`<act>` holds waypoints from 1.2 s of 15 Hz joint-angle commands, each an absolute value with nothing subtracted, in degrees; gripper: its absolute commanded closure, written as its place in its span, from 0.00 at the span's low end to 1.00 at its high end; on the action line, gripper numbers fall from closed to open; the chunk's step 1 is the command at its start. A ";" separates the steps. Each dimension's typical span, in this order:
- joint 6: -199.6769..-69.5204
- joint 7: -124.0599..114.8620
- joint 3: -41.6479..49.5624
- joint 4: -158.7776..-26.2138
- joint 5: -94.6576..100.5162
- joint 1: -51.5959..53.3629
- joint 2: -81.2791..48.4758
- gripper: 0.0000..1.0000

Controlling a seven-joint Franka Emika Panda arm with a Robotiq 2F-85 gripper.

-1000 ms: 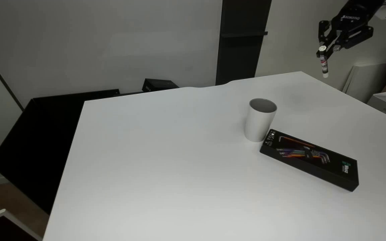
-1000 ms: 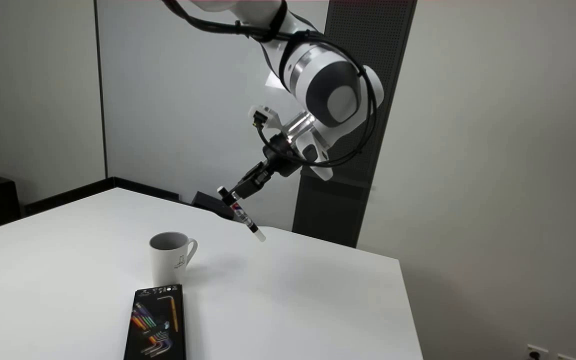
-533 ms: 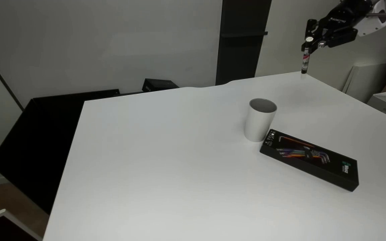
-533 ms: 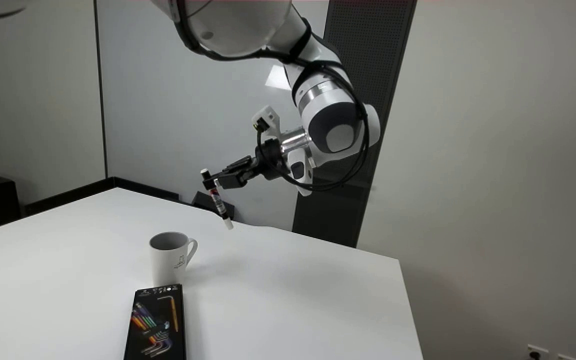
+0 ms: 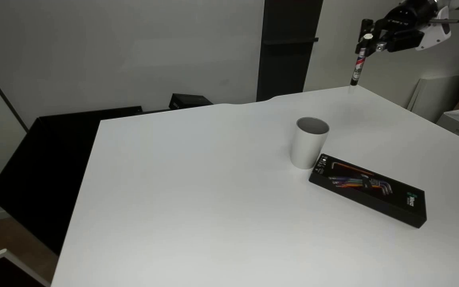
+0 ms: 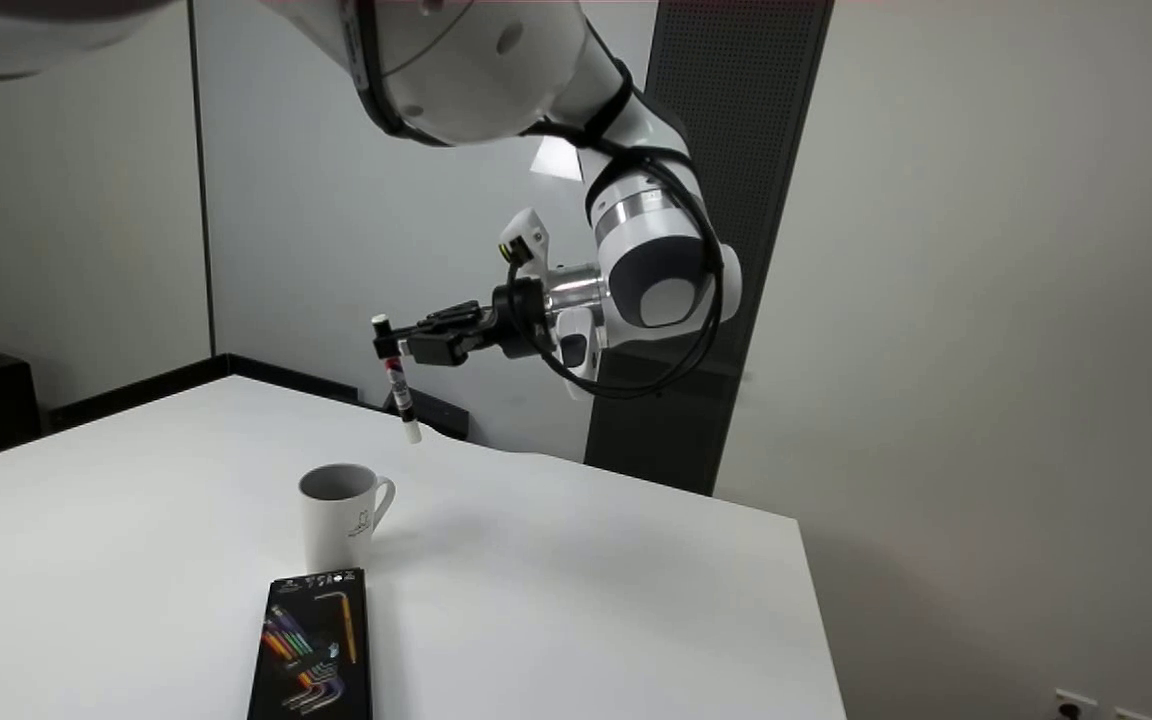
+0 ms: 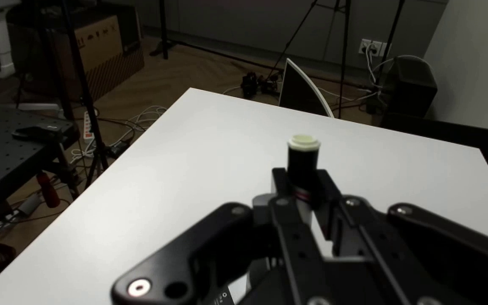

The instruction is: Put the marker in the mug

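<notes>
The marker (image 5: 359,65) has a white end, a black band and a red-and-white label. It also shows in an exterior view (image 6: 399,388). My gripper (image 6: 391,342) is shut on it near its upper end; the wrist view shows the fingers (image 7: 303,186) on both sides of the marker's black part (image 7: 303,163). The marker hangs nearly upright, slightly tilted, in the air above the table. The white mug (image 6: 338,530) stands upright on the table, lower than the marker, with its handle to the right in that view. The mug also shows in an exterior view (image 5: 308,147), handle hidden.
A black box with hex keys printed on it (image 5: 369,191) lies flat on the white table (image 5: 197,199), close against the mug's base. It also shows in an exterior view (image 6: 316,650). A small black box (image 5: 189,101) sits beyond the table's back edge.
My gripper has moved up and to the left in both exterior views, carrying the marker, and has levelled out. The marker hangs at a changed tilt. The mug and box have not moved.
</notes>
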State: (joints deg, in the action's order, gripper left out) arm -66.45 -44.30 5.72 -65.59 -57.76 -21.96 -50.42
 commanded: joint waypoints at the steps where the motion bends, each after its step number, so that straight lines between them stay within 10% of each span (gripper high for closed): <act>1: -62.08 -43.73 5.69 -61.71 -58.71 -22.41 -52.78 0.93; 18: -65.77 -39.58 7.19 -63.15 -52.56 -16.71 -53.90 0.93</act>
State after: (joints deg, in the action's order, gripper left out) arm -61.75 -40.74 6.95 -62.32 -54.14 -21.07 -52.55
